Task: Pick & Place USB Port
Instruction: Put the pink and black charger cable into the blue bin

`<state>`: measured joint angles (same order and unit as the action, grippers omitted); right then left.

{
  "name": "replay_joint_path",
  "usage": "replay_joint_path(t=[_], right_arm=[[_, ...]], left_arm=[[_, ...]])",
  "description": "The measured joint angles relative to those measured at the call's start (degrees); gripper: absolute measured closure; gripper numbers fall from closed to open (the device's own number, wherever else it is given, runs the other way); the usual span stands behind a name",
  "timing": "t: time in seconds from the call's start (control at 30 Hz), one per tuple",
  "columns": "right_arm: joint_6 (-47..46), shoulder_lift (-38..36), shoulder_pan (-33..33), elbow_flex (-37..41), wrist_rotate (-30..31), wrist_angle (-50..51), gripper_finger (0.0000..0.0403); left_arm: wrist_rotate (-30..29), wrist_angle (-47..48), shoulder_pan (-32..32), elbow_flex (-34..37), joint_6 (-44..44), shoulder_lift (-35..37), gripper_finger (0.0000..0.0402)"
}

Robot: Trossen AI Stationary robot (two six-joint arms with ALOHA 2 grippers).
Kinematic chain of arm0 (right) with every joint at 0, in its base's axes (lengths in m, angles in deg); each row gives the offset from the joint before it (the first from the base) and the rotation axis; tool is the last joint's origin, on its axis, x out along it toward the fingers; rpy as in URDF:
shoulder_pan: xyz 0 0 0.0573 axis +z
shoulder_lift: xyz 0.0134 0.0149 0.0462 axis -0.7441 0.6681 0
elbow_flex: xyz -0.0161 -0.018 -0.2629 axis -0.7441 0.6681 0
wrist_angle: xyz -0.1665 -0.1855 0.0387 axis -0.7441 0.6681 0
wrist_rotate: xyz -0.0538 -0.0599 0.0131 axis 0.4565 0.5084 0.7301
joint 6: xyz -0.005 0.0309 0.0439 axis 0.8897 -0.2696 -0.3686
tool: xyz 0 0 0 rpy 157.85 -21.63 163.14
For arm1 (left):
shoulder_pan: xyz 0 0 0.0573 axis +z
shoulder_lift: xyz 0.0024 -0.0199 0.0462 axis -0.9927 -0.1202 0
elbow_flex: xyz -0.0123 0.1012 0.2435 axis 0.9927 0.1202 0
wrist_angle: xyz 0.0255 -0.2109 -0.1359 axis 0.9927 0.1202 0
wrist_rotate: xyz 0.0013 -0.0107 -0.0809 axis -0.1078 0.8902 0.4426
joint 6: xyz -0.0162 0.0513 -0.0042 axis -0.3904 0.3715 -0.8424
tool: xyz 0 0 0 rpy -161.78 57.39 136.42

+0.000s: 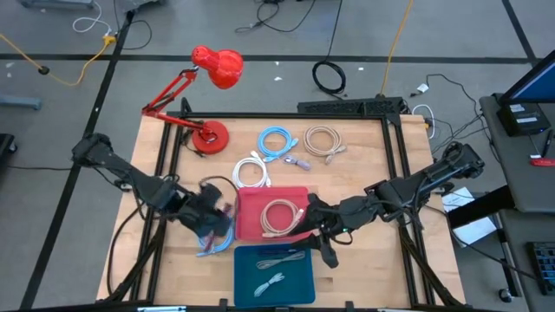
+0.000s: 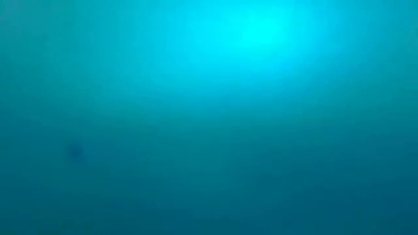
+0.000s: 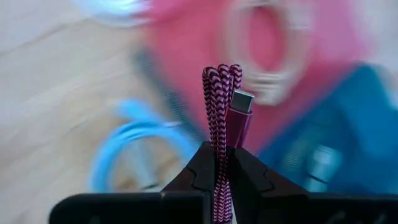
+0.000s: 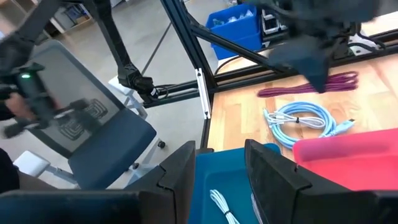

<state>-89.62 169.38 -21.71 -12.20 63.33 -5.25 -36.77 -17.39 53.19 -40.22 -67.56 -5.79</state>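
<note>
— Start on the left. What has that arm got?

— The left gripper [image 3: 219,163] has its two dark fingers pinched together on a magenta braided USB cable [image 3: 219,106], folded into a bundle. The loops and the metal plug stand straight up out of the jaws, so its long axis runs along the fingers.

— And where does it want to go?

— By my guess, into one of the trays. The red plastic tray [image 1: 249,227] lies just to that gripper's right, with a beige coiled cable [image 1: 280,216] already in it. The blue plastic tray [image 1: 299,282] sits beyond, nearer the table's front edge, holding a pale cable [image 1: 271,282]. The left arm is the one carrying, and it's right beside the red tray's rim.

— Anything in its way?

— A light-blue coiled cable [image 4: 303,122] lies on the wooden table [image 1: 373,269] directly under and beside the gripper; a low sweep could drag it. Behind are a white coil [image 1: 251,172], another blue coil [image 1: 276,142], a tan coil [image 1: 323,140] and a red desk lamp [image 1: 211,69], all well clear.

— The right side?

— The right gripper [image 4: 219,171] hovers over the blue tray's back right corner, fingers apart, holding nothing. It crowds the gap between trays, so I'd watch for a brush there.
</note>
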Motion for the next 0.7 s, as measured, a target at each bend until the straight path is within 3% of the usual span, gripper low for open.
replay_joint_path(t=[0.2, 0.33, 0.47, 0.7], right_arm=[[1.52, -3.22, -0.04, -0.01, 1.53, 4.44, 0.0273], [1.64, -6.02, -0.07, -0.02, 5.84, 9.26, 0.0273], [0.69, -8.86, -0.08, -0.02, 9.28, 13.92, 0.0273], [-0.35, -11.09, -0.04, -0.02, 12.03, 17.15, 0.0273]], left_arm=[[5.30, -6.87, -1.31, -13.41, 24.92, -13.81, 0.0381], [10.67, -4.57, -1.20, -23.55, 37.68, -24.91, 0.0381], [11.77, 0.81, -0.23, -32.66, 46.17, -33.84, 0.0381], [16.29, 1.77, 2.18, -40.25, 59.06, -44.19, 0.0381]])
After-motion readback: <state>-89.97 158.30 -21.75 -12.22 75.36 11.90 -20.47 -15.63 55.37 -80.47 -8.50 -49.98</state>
